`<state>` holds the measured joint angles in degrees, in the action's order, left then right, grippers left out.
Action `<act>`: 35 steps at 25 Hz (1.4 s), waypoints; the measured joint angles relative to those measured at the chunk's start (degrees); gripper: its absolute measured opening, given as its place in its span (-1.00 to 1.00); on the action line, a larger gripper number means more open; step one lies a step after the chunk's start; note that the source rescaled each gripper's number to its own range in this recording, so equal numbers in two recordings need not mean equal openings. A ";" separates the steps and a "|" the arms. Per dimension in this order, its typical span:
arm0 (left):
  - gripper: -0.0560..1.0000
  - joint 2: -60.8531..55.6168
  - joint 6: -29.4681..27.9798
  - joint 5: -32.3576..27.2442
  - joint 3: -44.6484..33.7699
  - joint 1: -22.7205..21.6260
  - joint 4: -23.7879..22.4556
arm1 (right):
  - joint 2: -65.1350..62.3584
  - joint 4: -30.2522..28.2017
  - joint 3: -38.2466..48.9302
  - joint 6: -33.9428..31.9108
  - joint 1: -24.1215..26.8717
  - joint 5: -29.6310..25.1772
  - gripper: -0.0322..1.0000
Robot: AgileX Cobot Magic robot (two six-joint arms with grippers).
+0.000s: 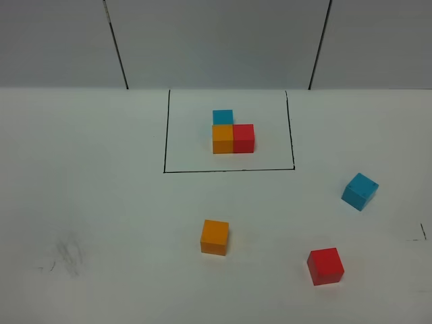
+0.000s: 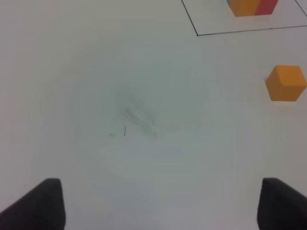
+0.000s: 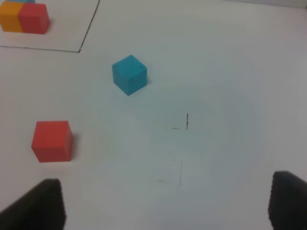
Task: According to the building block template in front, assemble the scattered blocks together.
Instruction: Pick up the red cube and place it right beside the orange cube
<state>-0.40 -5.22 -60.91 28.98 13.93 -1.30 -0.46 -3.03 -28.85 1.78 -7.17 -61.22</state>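
The building block template (image 1: 233, 135), blue, orange and red cubes joined in an L, sits inside a black drawn rectangle (image 1: 164, 135) at the far middle. The scattered blocks lie nearer: an orange cube (image 1: 214, 237) in the middle, a red cube (image 1: 325, 266) at the front right, a light blue cube (image 1: 360, 191) to the right. Neither arm shows in the high view. My left gripper (image 2: 160, 208) is open over bare table, with the orange cube (image 2: 286, 83) off to one side and ahead. My right gripper (image 3: 163, 203) is open, with the red cube (image 3: 53, 140) and blue cube (image 3: 129, 74) ahead, untouched.
The white table (image 1: 101, 202) carries a grey smudge (image 1: 67, 255) at the front left and small pen marks (image 1: 422, 233) at the right edge. A grey wall with dark seams (image 1: 116, 47) stands behind the table.
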 joint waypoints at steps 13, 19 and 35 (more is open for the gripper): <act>-0.09 -0.06 0.30 0.00 0.00 -14.69 0.39 | 0.00 0.00 0.00 0.00 0.00 0.00 0.48; -0.37 -0.06 0.30 0.00 0.00 -19.90 0.39 | 0.00 0.00 0.00 0.00 0.00 0.00 0.48; -0.84 -0.06 0.36 0.00 0.00 -20.02 0.39 | 0.00 -0.17 0.00 0.00 0.00 0.00 0.48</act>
<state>-0.46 -4.85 -60.91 28.98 -6.08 -0.91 -0.46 -3.20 -28.85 1.78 -7.17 -61.22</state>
